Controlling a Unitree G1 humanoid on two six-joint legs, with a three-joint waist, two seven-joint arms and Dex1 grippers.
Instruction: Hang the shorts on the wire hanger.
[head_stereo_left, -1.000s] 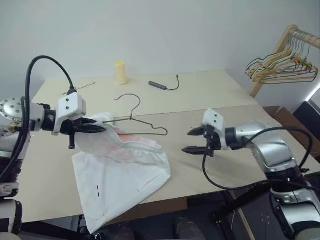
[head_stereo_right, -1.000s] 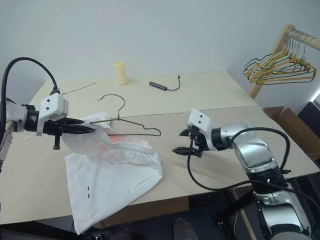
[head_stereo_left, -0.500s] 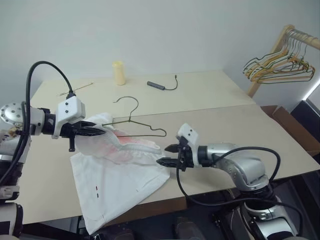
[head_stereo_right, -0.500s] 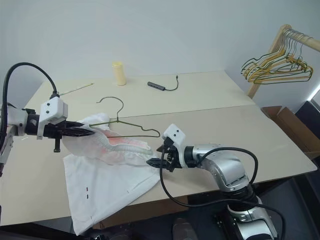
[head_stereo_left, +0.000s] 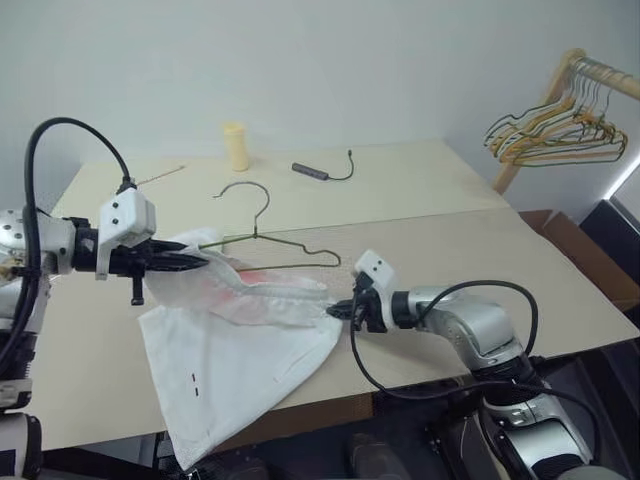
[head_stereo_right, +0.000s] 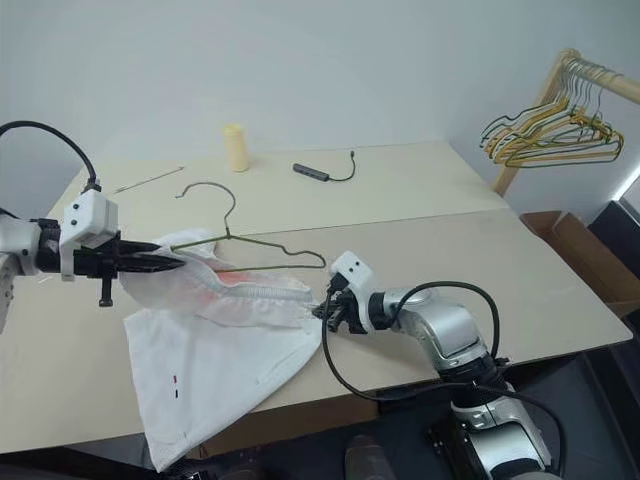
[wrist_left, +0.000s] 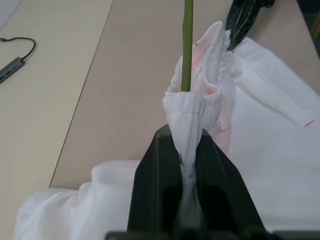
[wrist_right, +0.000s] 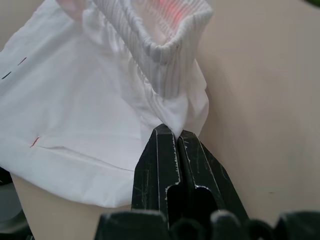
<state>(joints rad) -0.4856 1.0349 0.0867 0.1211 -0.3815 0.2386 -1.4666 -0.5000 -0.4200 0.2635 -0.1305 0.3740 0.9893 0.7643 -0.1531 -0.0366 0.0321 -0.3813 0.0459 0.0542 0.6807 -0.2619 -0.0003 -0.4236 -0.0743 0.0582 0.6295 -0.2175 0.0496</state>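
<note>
The white shorts (head_stereo_left: 240, 350) lie on the beige table (head_stereo_left: 450, 240), their legs drooping over the front edge. The gathered waistband with a pink stain is lifted at its left end. My left gripper (head_stereo_left: 200, 260) is shut on that end of the waistband (wrist_left: 192, 107). The wire hanger (head_stereo_left: 262, 238) rests over the waistband, hook pointing toward the back, and its green wire (wrist_left: 188, 45) runs into the waistband opening just past my left fingers. My right gripper (head_stereo_left: 338, 311) is shut at the waistband's right end, its fingertips (wrist_right: 176, 134) pinching the fabric edge (wrist_right: 90, 100).
A yellow cylinder (head_stereo_left: 236, 146), a dark adapter with a cable (head_stereo_left: 312, 172) and a thin rod (head_stereo_left: 160, 176) lie at the back of the table. A wooden rail with bunched hangers (head_stereo_left: 560, 135) stands at the far right, above a cardboard box (head_stereo_left: 570, 235).
My right gripper moved left and down to the right end of the waistband and went from open to shut there. The left gripper kept its hold.
</note>
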